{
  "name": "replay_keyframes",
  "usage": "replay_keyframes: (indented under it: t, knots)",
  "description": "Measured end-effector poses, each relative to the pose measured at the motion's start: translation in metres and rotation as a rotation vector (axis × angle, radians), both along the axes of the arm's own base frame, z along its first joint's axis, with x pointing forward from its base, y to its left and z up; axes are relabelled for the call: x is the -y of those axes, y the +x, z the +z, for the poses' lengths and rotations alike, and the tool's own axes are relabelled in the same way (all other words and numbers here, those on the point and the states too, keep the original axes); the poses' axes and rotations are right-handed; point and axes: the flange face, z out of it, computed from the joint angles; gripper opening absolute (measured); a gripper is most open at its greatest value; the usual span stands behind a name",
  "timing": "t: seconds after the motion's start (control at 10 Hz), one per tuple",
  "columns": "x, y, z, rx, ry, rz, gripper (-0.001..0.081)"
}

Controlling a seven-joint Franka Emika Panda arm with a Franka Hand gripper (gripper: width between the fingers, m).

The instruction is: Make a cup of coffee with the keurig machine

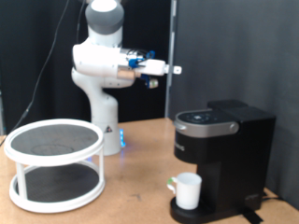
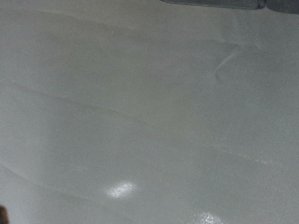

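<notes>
The arm [image 1: 101,65] is glossy white with rounded, bulbous segments and a grey domed cap at the top joint. Its base column widens toward the tabletop, carries a small dark triangular mark and shows a blue glow at its foot. The gripper [image 1: 174,68] end mixes white, black and blue parts

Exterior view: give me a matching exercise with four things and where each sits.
Things:
1. cup
2. coffee machine
3. gripper
4. round two-tier rack

Places:
A. the exterior view's left, on the table
B. raised in the air above the table, holding nothing
C. on the machine's drip base, under its head
D. the exterior view's right, on the table

Pairs: 1-C, 2-D, 3-B, 4-A
</notes>
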Motion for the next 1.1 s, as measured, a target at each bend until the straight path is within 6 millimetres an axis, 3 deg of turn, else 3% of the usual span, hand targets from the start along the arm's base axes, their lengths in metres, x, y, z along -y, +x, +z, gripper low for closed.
replay_keyframes:
  t: [0.3,0.5,0.6,0.9,1.1]
  knots:
    - [-0.010,0.013,0.011,0.054,-0.112,0.009,0.0734]
    - [-0.025,0.028,0.027,0.062,-0.340,0.088,0.0734]
    - [-0.034,0.035,0.035,0.026,-0.454,0.157,0.0734]
    - [-0.058,0.058,0.062,-0.172,-0.567,0.317,0.0734]
    - [-0.062,0.067,0.060,-0.184,-0.580,0.321,0.0734]
